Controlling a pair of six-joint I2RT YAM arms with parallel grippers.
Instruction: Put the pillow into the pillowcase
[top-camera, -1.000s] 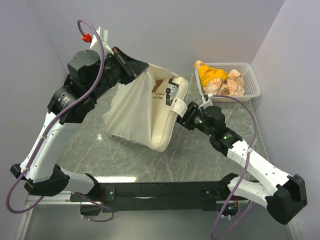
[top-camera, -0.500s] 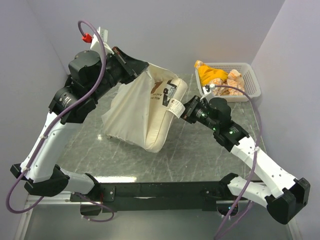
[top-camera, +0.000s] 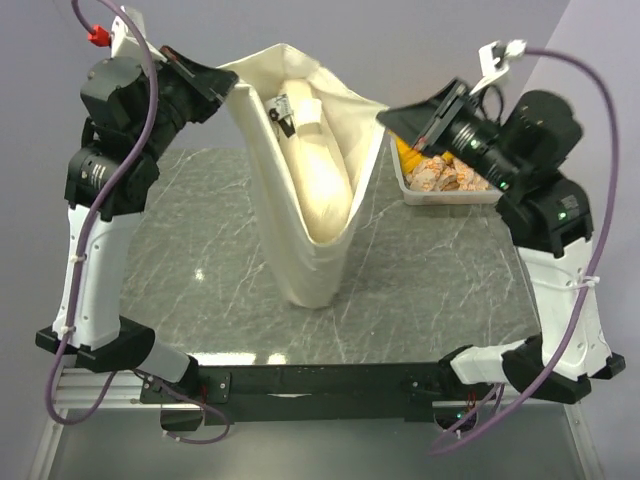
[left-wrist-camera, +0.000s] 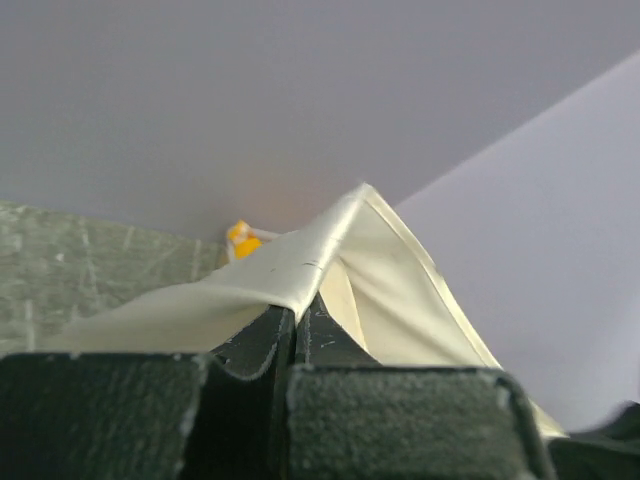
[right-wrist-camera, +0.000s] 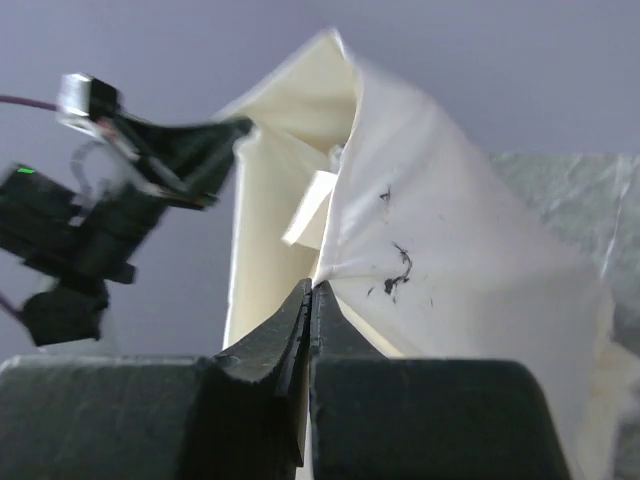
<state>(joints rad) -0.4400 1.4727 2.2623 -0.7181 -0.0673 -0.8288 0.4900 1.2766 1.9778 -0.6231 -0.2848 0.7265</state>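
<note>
Both arms are raised high over the table (top-camera: 200, 230). The pillowcase (top-camera: 310, 270) hangs between them like a sling with its mouth facing up. The left gripper (top-camera: 228, 88) has its jaws pressed together, pinching the left rim of the pillowcase opening; the left wrist view shows the cloth hem clamped right at the fingertips (left-wrist-camera: 285, 325). The right gripper (top-camera: 385, 115) is also closed tight on the right rim, and in the right wrist view the cream fabric is caught between its two black tips. The pillow (top-camera: 318, 175) sits inside the pillowcase, standing roughly upright and leaning a bit to the left. Its top end pokes out just above the sagging rim, and a small white tag (top-camera: 283, 108) shows there. The lower end of the pillowcase folds down to the table surface; I can't tell how firmly it rests there. The cloth is slack between the two grips and wrinkled lower down. A white basket (top-camera: 405, 185) with orange and yellow packets sits at the back right of the table, partly hidden behind the right gripper and apart from the pillowcase.
</note>
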